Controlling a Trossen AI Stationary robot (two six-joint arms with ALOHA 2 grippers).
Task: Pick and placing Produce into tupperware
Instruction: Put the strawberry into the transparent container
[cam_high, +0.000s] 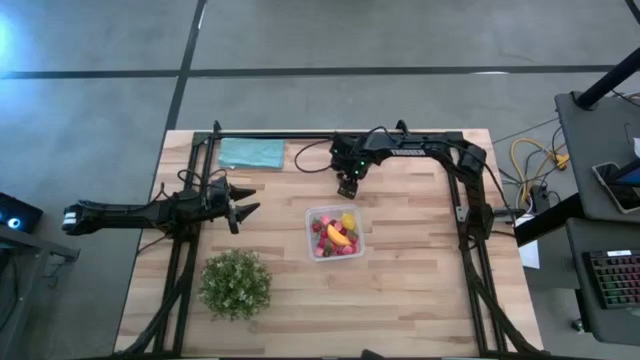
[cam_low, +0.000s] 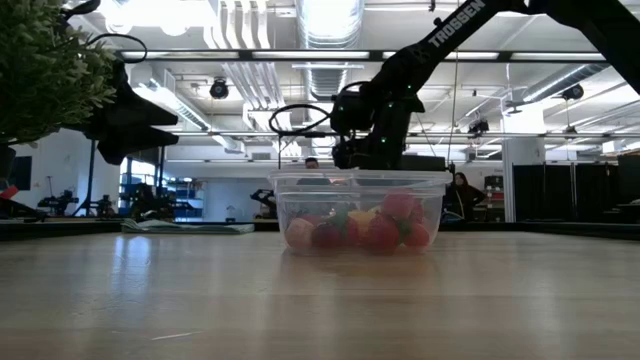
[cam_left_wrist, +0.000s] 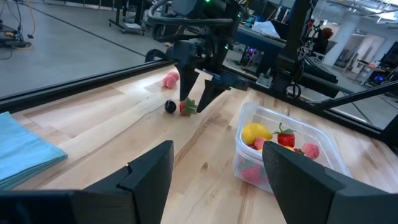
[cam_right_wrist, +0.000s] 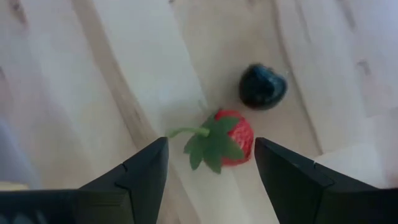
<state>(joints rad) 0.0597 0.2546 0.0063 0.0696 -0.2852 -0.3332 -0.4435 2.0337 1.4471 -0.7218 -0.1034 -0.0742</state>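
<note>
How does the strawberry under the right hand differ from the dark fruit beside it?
The strawberry is red with a green leafy cap; the dark fruit is almost black, with no leaves. The strawberry looks larger. Both lie on the table, outside the tupperware, apart from each other.

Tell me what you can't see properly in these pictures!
- High view: the strawberry and dark fruit on the table are hidden under the right pincer.
- Low view: the tub blocks that same strawberry; the right pincer's tips sit behind its rim.
- Left wrist view: the pink fruit is too small to name; the tub's lower pieces blur behind its wall.
- Right wrist view: only a blurred edge of the tub is in frame.
</note>
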